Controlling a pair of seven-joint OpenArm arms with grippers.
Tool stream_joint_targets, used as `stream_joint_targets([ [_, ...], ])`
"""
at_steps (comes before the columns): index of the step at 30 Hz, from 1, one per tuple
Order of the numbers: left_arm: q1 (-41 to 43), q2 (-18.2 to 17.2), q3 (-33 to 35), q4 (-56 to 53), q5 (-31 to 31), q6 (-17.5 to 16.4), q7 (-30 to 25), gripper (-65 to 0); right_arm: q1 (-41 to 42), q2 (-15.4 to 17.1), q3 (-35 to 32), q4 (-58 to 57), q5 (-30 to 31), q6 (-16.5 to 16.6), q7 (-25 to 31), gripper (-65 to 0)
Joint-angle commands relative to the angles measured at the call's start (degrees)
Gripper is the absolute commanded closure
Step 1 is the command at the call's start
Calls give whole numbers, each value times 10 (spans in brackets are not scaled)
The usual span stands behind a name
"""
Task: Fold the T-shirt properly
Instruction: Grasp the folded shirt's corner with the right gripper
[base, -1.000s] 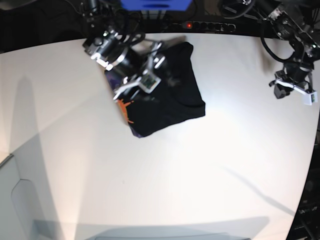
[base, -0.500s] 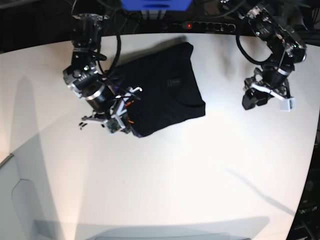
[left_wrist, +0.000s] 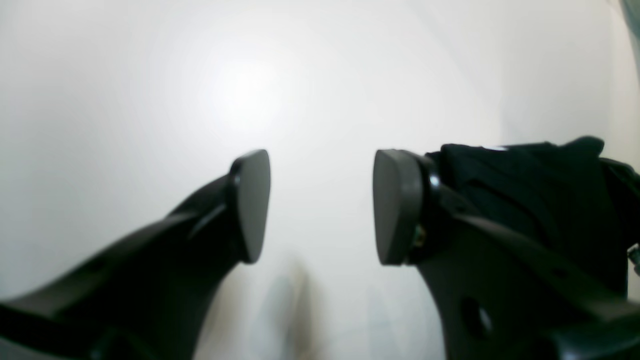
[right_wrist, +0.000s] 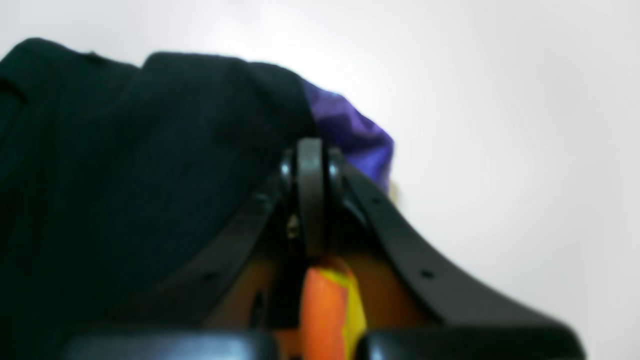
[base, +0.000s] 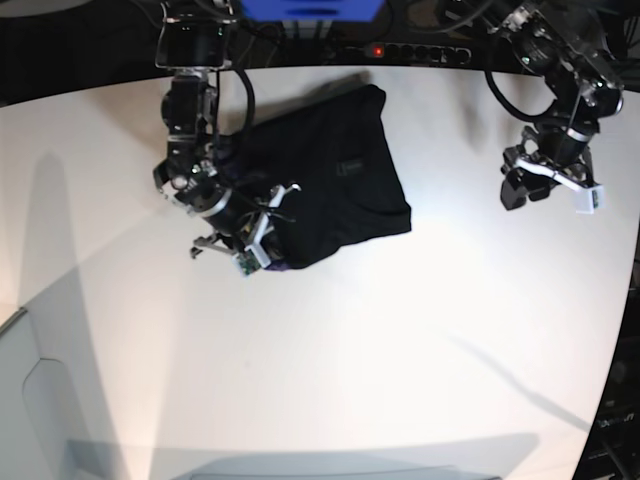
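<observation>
One black T-shirt (base: 330, 185), folded into a rough block on the white table (base: 400, 330), toward the far edge. Its long axis runs diagonally, from the far edge down toward the near left. Wide bare tabletop lies before it and to both sides. A small label (base: 347, 166) shows on top; no writing legible. Purple and orange print shows at the near-left corner. Right gripper (right_wrist: 311, 195), jaws pressed together on that corner's cloth. Left gripper (left_wrist: 320, 205), well apart near the table's other side, jaws part open, holding nothing.
</observation>
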Motion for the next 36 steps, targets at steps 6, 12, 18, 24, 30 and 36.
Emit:
stream_joint_targets([
  [6,-3,-6,-16,10,-12,-2,-7,-319,-7,2,13,72,7,-2,30,0],
  [12,-3,-6,-11,10,-12,0,-7,-319,-37,-7,-16,176,7,-2,26,0],
  [18,-3,-6,-11,10,-12,0,-6,-319,-37,-7,-69,94,7,-2,33,0],
  [24,-2,-6,-14,10,-12,0,-3,-319,1,-7,-32,-26,7,-2,90,0],
  [30,10,-6,-10,11,-12,0,-5,-319,10,-7,-10,-102,7,-2,128,0],
  [36,12,0,-10,11,-17,-1,-5,-324,-22,-7,-14,-15,7,-2,138,0],
])
